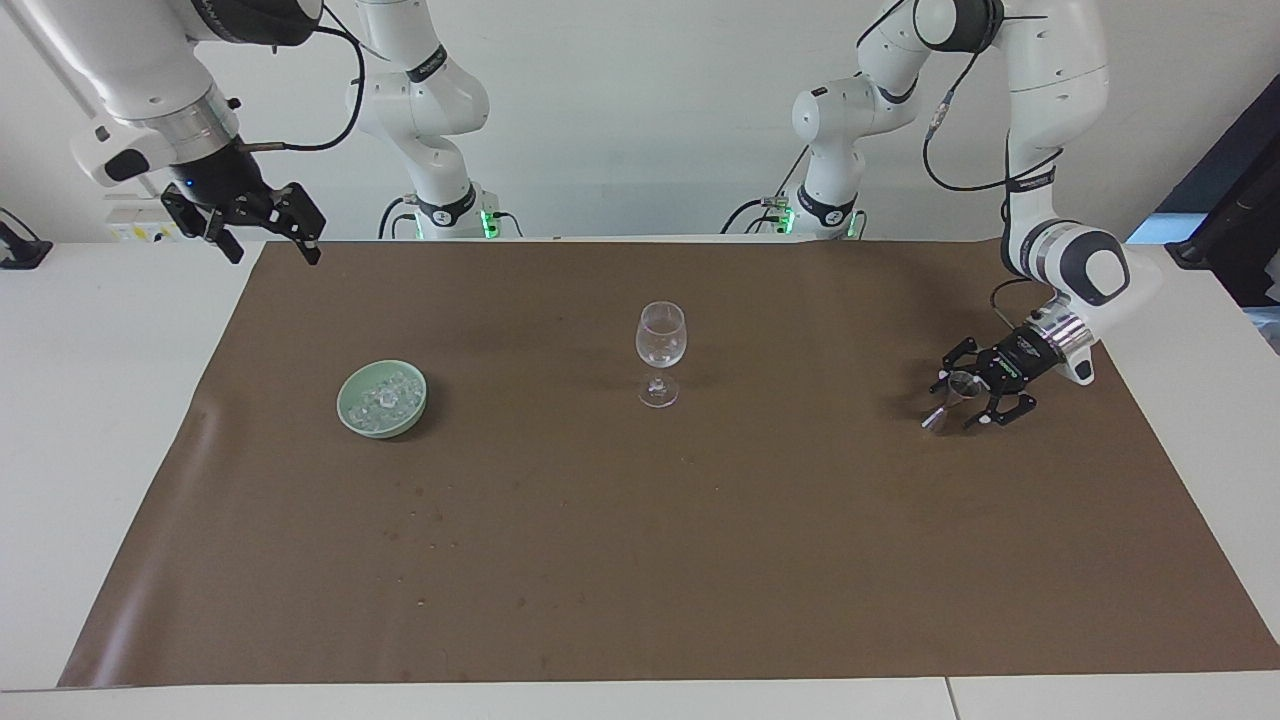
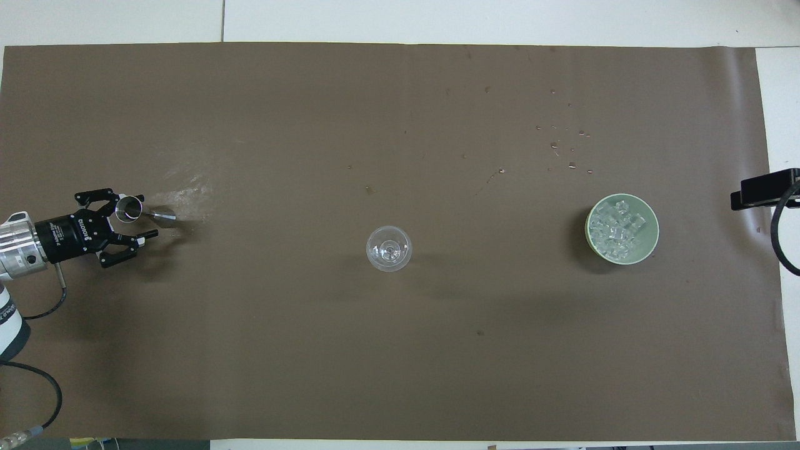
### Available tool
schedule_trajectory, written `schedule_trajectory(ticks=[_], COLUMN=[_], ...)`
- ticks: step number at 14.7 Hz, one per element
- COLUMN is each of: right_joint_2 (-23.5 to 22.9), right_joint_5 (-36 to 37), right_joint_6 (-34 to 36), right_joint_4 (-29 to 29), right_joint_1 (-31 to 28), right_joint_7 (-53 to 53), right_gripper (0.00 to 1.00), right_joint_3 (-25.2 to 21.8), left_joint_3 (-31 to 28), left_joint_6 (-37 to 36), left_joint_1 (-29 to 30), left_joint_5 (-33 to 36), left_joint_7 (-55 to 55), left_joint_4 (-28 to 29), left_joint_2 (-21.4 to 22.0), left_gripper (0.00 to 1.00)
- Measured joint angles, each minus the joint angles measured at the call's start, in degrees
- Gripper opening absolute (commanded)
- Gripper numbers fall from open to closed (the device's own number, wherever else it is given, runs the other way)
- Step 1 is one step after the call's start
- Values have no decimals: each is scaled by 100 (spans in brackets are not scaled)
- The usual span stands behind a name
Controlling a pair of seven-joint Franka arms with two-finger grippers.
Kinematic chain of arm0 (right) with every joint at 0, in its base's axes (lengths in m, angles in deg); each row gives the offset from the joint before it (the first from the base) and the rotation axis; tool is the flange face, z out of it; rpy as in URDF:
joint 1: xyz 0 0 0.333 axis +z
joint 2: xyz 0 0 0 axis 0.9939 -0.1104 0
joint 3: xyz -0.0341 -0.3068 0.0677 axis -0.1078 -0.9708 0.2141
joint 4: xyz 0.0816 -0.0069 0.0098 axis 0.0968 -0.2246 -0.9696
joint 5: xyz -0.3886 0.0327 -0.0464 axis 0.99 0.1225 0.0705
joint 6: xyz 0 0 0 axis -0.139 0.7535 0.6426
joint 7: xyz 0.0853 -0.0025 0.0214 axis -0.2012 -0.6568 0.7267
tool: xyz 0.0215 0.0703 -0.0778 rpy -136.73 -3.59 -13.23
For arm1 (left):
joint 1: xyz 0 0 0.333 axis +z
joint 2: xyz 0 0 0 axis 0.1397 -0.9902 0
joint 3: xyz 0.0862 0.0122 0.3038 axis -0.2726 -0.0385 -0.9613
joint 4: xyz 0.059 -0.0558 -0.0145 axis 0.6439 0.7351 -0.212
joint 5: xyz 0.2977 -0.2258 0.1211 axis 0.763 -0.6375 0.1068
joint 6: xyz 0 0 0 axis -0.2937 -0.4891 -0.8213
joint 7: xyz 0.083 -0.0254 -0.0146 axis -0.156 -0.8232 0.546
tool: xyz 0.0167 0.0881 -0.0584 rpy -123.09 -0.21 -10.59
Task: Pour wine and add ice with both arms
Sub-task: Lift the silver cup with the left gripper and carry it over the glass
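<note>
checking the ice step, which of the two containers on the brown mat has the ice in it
The shallow pale green bowl toward the right arm's end holds the clear ice chunks; the stemmed clear wine glass doesn't.
</note>
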Motion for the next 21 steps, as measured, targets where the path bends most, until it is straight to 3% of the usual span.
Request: schedule_trajectory(ticks=[9, 10, 12, 21], right_joint_2=[0, 0, 0, 0], right_joint_5=[0, 0, 0, 0], right_joint_6=[0, 0, 0, 0], right_joint_4=[0, 0, 0, 0], right_joint_1=[0, 0, 0, 0], right_joint_7=[0, 0, 0, 0], right_gripper=[100, 100, 100, 100], right_joint_3=[0, 0, 0, 0], left_joint_3=[19, 22, 26, -1], left_joint_6=[-76, -79, -82, -409], left_joint_1=[-12, -17, -19, 105], left_joint_5=[-77, -79, -81, -289], left_joint_7=[-96, -111, -136, -162], left_joint_4=[0, 0, 0, -5], left_joint_2=[26, 26, 26, 86], left_gripper=[65, 54, 0, 0])
